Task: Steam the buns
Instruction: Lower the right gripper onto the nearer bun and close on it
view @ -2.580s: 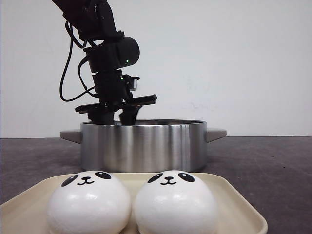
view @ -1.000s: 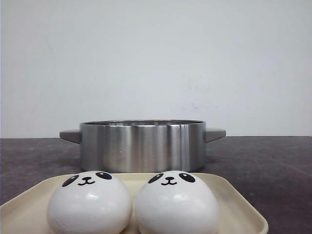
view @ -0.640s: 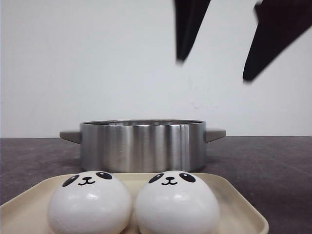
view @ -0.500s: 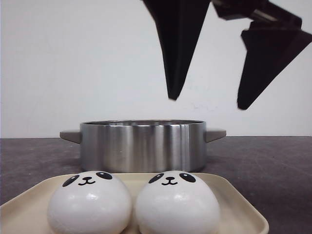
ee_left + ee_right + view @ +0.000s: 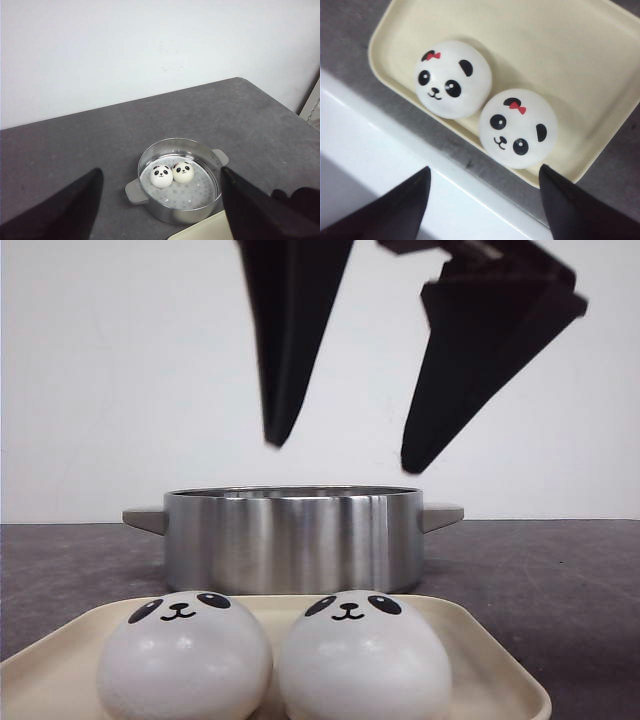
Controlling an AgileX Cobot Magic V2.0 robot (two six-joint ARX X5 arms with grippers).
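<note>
The right gripper (image 5: 340, 455), two black wedge-shaped fingers spread wide with nothing between them, hangs in the front view above the shallow round stainless-steel pot (image 5: 292, 538), its tips clear of the rim with open air below. Farther from the camera than those tips, low in the view, two glossy white dome-shaped panda-faced buns (image 5: 185, 653) sit touching side by side at the near edge of a cream rounded-corner plastic tray (image 5: 497, 675), which lies on the dark grey table (image 5: 560, 580) just in front of the pot. The right wrist view looks down between the parted black fingers (image 5: 390, 210) onto the same two buns (image 5: 452, 79), each with a small red bow; they crowd one long edge of the tray (image 5: 560, 55), while the rest of the tray floor behind them is bare. The left gripper (image 5: 160, 210) is likewise spread open and empty, high over the table (image 5: 65, 145); well beyond its fingertips the pot (image 5: 177, 181) holds two more panda buns (image 5: 162, 176), touching each other toward one side of a perforated steamer plate, and a tray corner (image 5: 207, 232) shows just beside the pot.
</note>
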